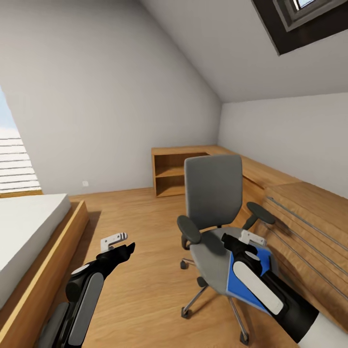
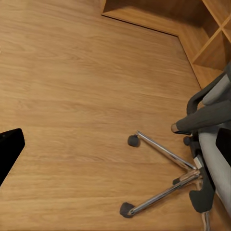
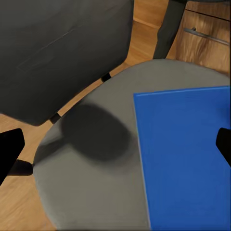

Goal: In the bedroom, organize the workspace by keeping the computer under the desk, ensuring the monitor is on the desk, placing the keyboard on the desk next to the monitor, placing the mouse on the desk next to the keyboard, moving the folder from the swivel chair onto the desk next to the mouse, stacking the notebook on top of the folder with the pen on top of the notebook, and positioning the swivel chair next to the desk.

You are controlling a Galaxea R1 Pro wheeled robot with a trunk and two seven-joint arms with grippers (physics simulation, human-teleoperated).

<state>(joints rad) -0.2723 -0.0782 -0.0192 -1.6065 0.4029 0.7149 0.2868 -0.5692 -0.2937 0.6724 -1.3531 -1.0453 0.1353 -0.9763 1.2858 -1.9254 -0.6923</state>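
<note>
Head view shows the right gripper (image 1: 251, 238) hanging just over the swivel chair (image 1: 212, 193), above the near right part of the seat. The folder (image 1: 238, 280) lies flat on that seat, bright blue, partly hidden under the right arm. In the right wrist view the folder (image 3: 185, 154) covers one side of the grey seat, and the two dark fingertips (image 3: 9, 149) sit far apart at the edges of the picture. So the right fingers are spread wide and hold nothing. They do not touch the folder yet.

The step now looks like picking up the folder. To do it well, the gripper should go down to an edge of the folder, maybe the edge that sits near the seat rim, so one finger can slip under it. The folder is thin and flat, so a push may slide it. The chair has wheels and may roll, so a slow, soft touch is best.

The left gripper (image 1: 116, 240) hangs over the wood floor (image 1: 145, 217), left of the chair. I cannot tell how far its fingers are open. It holds nothing.

Farther back stands a low wood shelf (image 1: 169, 174) against the wall.
</note>
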